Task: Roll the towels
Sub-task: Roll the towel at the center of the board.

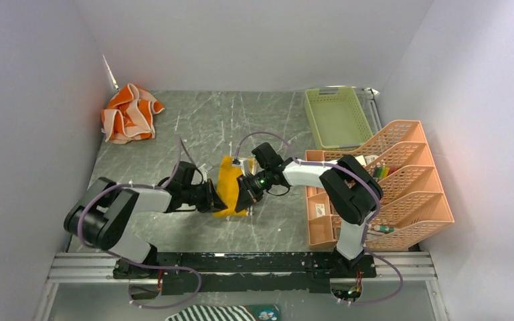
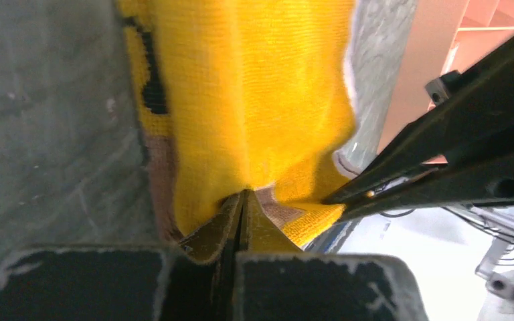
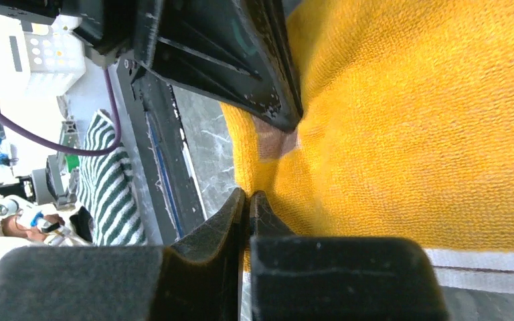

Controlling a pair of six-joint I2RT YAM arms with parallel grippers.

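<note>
The mustard-yellow towel (image 1: pixel 230 188) lies folded between my two grippers at the middle of the table. My left gripper (image 1: pixel 212 198) is shut on its near left edge; in the left wrist view the jaws pinch the yellow cloth (image 2: pixel 254 100) at its brown border. My right gripper (image 1: pixel 246 190) is shut on the same near edge from the right; the right wrist view shows yellow cloth (image 3: pixel 408 134) pinched at the jaw tips. The two grippers almost touch. The orange towel with the cream border (image 1: pixel 129 113) lies crumpled at the far left corner.
A light green basket (image 1: pixel 338 118) stands at the back right. A peach multi-tier organiser (image 1: pixel 388 180) stands along the right side, close to my right arm. A black-and-white striped cloth (image 1: pixel 214 313) lies below the table's front rail.
</note>
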